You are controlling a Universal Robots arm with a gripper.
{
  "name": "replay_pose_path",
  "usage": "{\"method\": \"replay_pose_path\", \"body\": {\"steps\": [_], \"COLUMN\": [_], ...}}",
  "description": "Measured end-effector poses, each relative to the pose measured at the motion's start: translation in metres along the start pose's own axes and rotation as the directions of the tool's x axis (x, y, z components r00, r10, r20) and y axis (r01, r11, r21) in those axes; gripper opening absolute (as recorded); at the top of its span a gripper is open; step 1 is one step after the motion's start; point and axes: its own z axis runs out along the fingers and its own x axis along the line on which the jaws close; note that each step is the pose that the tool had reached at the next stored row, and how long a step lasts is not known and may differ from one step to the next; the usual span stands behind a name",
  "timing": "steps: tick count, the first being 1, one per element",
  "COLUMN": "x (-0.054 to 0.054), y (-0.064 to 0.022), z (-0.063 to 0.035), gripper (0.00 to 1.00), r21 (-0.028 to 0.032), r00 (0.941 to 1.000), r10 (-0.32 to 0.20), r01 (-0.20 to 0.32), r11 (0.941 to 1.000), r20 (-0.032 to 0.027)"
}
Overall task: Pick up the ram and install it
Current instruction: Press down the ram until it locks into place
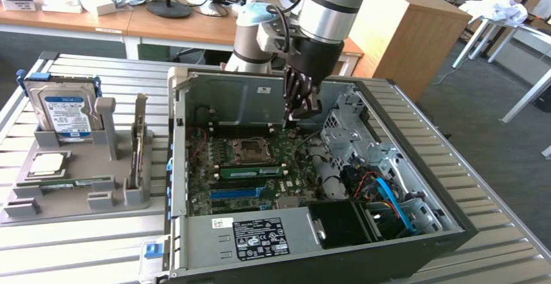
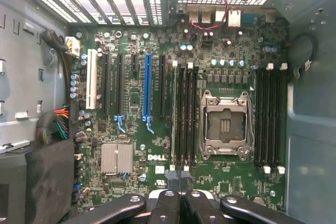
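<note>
The ram (image 1: 250, 171) is a green stick with a white label. It stands seated in a memory slot on the motherboard (image 1: 226, 184), beside the processor socket (image 1: 250, 148). In the wrist view the ram (image 2: 173, 116) shows edge-on as a pale line in the outermost slot of the bank next to the socket (image 2: 224, 124). My gripper (image 1: 299, 117) hangs inside the open computer case (image 1: 404, 232), above the board and clear of the stick. Its fingertips (image 2: 177, 176) are shut together with nothing between them.
A grey fixture (image 1: 77, 200) at the exterior view's left holds a blue-labelled hard drive (image 1: 67, 113), a square processor chip (image 1: 48, 163), an upright card (image 1: 138, 145) and a thin green strip (image 1: 73, 183). Drive cages and cables (image 1: 379, 193) crowd the case's other side.
</note>
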Motion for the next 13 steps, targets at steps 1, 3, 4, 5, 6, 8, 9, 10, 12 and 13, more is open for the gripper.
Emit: {"method": "replay_pose_path", "body": {"steps": [1, 3, 4, 5, 6, 8, 9, 10, 12, 13], "x": [0.000, 0.000, 0.000, 0.000, 0.000, 0.000, 0.000, 0.000, 0.000, 0.000], "y": [0.0000, -0.0001, -0.0001, -0.0001, -0.0001, -0.0002, -0.0002, -0.0002, -0.0003, -0.0003], "z": [0.0013, 0.0038, 0.0050, 0.0063, 0.0074, 0.0097, 0.0107, 0.0116, 0.0134, 0.0142], "gripper": [0.10, 0.10, 0.10, 0.10, 0.10, 0.10, 0.10, 0.10, 0.10, 0.10], "r21": [0.0001, 0.0004, 0.0005, 0.0007, 0.0008, 0.0010, 0.0011, 0.0011, 0.0012, 0.0013], "r00": [1.0000, 1.0000, 1.0000, 1.0000, 1.0000, 1.0000, 1.0000, 1.0000, 1.0000, 1.0000], "r10": [0.000, 0.000, 0.000, 0.000, 0.000, 0.000, 0.000, 0.000, 0.000, 0.000], "r01": [0.000, 0.000, 0.000, 0.000, 0.000, 0.000, 0.000, 0.000, 0.000, 0.000], "r11": [1.0000, 1.0000, 1.0000, 1.0000, 1.0000, 1.0000, 1.0000, 1.0000, 1.0000, 1.0000], "r20": [0.0000, -0.0002, -0.0001, -0.0002, -0.0001, 0.0000, -0.0001, -0.0001, -0.0002, 0.0000]}}
